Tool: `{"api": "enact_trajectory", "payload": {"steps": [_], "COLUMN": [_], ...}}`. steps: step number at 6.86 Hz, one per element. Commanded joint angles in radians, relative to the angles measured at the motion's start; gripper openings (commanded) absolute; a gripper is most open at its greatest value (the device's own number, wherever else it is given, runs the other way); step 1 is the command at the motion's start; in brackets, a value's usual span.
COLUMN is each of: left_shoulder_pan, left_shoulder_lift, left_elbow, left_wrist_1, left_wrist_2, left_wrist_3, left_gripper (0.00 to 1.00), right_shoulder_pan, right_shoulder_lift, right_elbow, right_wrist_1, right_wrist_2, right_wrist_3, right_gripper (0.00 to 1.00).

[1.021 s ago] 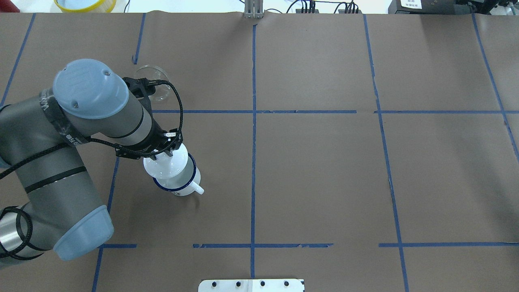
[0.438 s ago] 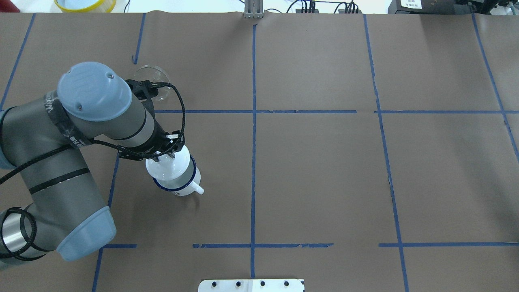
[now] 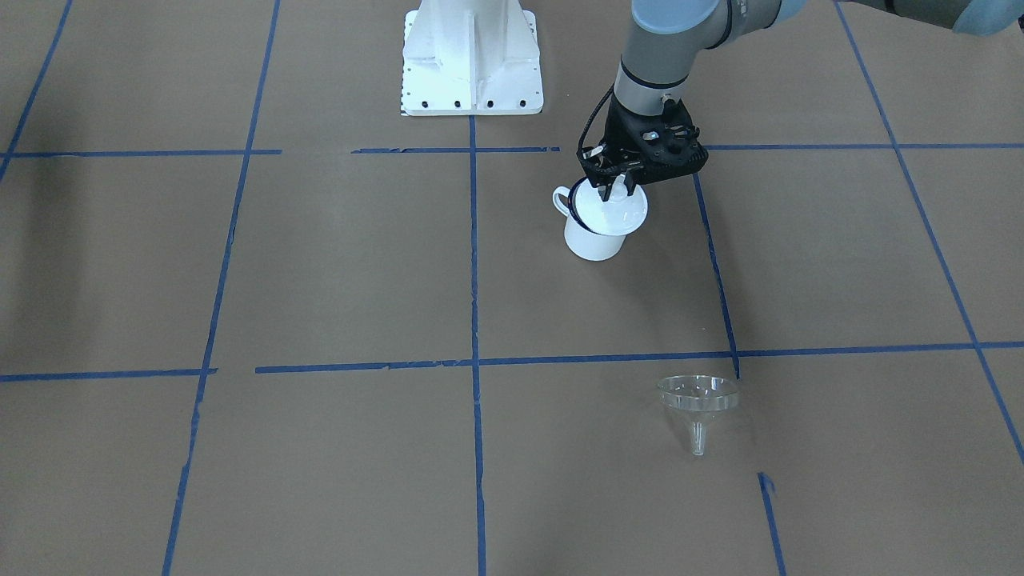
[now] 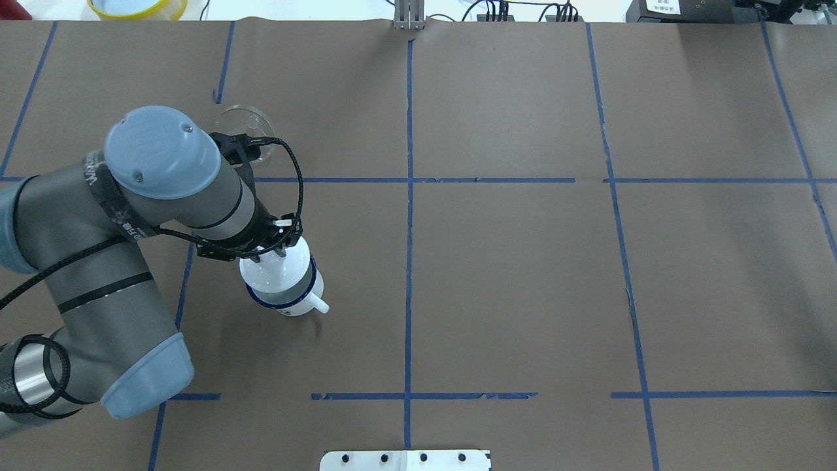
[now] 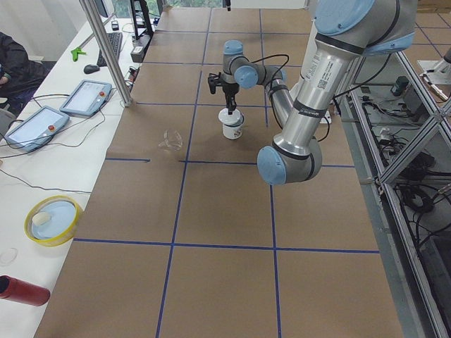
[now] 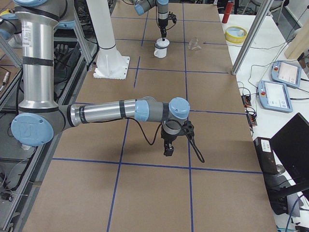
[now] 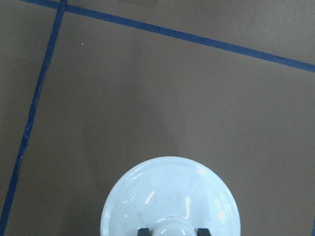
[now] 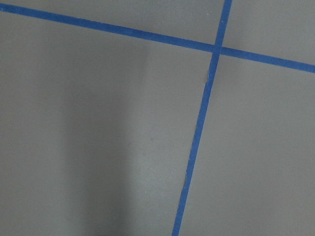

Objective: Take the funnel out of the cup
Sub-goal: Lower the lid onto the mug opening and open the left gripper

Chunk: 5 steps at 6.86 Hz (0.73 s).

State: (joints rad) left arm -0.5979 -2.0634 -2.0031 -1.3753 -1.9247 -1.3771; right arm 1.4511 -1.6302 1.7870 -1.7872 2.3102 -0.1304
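Observation:
The white enamel cup (image 4: 295, 299) with a blue rim stands on the table's left half; it also shows in the front view (image 3: 590, 238). My left gripper (image 4: 273, 252) is shut on the knob of a white domed lid (image 4: 276, 273) and holds it over the cup's mouth, a little off-centre. The wrist view shows the lid (image 7: 170, 194) between the finger pads (image 7: 142, 231). The clear funnel (image 3: 698, 398) lies apart on the table, on its side, outside the cup; in the overhead view the funnel (image 4: 239, 120) is partly behind my arm's cable. My right gripper (image 6: 167, 151) hangs over bare table; I cannot tell its state.
Brown paper with blue tape lines (image 4: 409, 196) covers the table. A yellow-rimmed dish (image 4: 137, 6) sits past the far left edge. The robot's white base (image 3: 470, 56) stands at the near edge. Tablets and cables lie on the side bench (image 5: 42, 127).
My left arm has shifted slightly right and toward the cup, carrying the lid with it; the lid now sits closer over the cup's mouth. The cup and funnel have not moved.

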Motion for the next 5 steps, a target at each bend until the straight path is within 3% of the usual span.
{"api": "enact_trajectory", "payload": {"steps": [1,4,5], "left_shoulder_pan": [0.001,0.0,0.0], "left_shoulder_lift": [0.002,0.005,0.005], "left_elbow": [-0.002,-0.005,-0.008], "left_wrist_1": [-0.002,-0.001,-0.001], "left_wrist_2": [0.0,0.0,0.0], "left_wrist_3": [0.003,0.004,0.004], "left_gripper": [0.0,0.0,0.2], "right_shoulder_pan": [0.0,0.0,0.0], "right_shoulder_lift": [0.0,0.0,0.0], "right_elbow": [0.0,0.0,0.0], "right_wrist_1": [0.0,0.0,0.0], "right_wrist_2": [0.0,0.0,0.0], "right_wrist_3": [0.0,0.0,0.0], "right_gripper": [1.0,1.0,1.0]}}
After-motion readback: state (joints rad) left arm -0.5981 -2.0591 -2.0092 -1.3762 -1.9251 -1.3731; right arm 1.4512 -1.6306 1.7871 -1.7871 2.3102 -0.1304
